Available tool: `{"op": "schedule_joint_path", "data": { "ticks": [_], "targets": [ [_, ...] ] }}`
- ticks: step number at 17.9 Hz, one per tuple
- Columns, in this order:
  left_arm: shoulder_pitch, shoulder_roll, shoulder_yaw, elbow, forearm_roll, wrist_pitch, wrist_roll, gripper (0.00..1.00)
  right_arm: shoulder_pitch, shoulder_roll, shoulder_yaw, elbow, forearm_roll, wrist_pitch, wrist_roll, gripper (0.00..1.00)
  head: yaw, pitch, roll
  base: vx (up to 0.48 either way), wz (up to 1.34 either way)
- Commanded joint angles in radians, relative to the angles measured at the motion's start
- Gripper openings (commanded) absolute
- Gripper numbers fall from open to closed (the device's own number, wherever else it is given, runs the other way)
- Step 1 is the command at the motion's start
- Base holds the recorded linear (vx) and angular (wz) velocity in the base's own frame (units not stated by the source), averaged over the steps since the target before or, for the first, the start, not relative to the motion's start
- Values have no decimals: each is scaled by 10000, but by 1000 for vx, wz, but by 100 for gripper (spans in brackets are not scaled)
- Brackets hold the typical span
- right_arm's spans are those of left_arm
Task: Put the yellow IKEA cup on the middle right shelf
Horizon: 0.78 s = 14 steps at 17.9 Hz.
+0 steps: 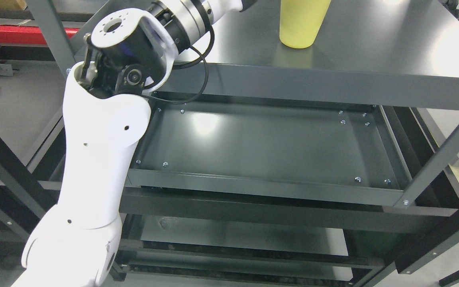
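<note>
The yellow cup [302, 23] stands upright on the middle shelf [373, 44] of the dark metal rack, a little back from that shelf's front edge and near its middle; its rim is cut off by the picture's top edge. Below it the next shelf [261, 143], a shallow tray with bolts near its corners, holds nothing. The placing is done: the cup is on the middle shelf and nothing grips it. What is left is drawing the hand back.

The left arm [98, 159] rises from the lower left and bends over the middle shelf's left front corner. Its hand lies beyond the picture's top edge, so I cannot tell the state of the fingers. The right arm is out of view.
</note>
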Motion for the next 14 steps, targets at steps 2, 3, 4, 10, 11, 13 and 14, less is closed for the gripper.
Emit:
{"op": "schedule_joint_path", "data": {
  "ticks": [2, 3, 4, 10, 11, 13, 14],
  "targets": [
    [832, 1400, 988, -1393, 23, -2, -3954, 98, 138, -175, 169, 0, -245, 2, 6, 99, 0, 0, 0, -1, -5],
    [1030, 1676, 988, -1393, 23, -2, -4552, 98, 138, -175, 169, 0, -245, 2, 6, 99, 0, 0, 0, 0, 0],
    [1215, 1876, 988, -1408, 53, -2, -5089, 98, 138, -175, 169, 0, -245, 2, 6, 99, 0, 0, 0, -16, 0],
    [3360, 2185, -602, -1454, 69, -2, -8071, 98, 138, -175, 169, 0, -245, 2, 6, 99, 0, 0, 0, -40, -10],
    [3835, 2094, -1078, -1454, 54, -2, -8055, 98, 138, -175, 169, 0, -245, 2, 6, 99, 0, 0, 0, -91, -50],
    [4983, 1788, -1709, -1394, -296, -63, -7979, 98, 138, -175, 169, 0, -245, 2, 6, 99, 0, 0, 0, -93, -50],
    [5521, 1543, -1863, -1256, -876, -215, -7872, 98, 138, -175, 169, 0, -245, 2, 6, 99, 0, 0, 0, -95, -51]
  ]
}}
